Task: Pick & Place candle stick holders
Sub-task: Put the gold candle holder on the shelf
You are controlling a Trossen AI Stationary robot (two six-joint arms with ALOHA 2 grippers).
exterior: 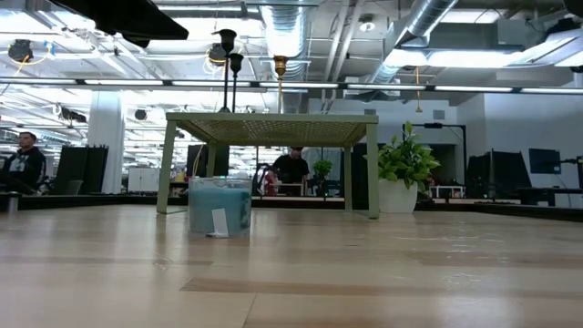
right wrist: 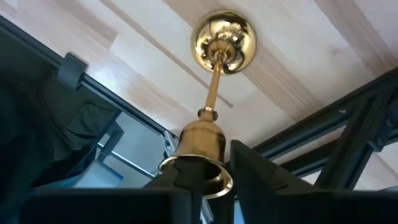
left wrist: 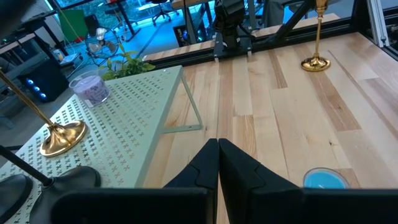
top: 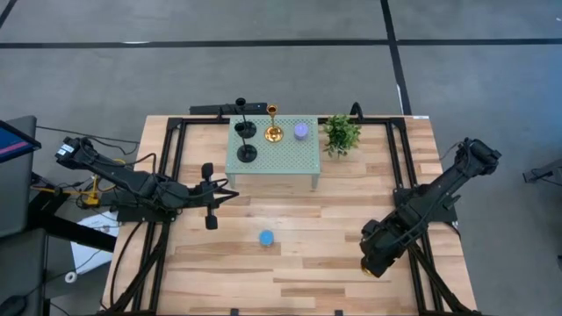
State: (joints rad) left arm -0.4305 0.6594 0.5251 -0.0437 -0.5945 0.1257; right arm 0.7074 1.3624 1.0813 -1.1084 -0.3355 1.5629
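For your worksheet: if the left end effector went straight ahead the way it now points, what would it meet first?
Probably nothing nearby: the shut left end effector points across bare table, between the green stand and blue candle. The other arm's base lies far ahead; depth is uncertain.
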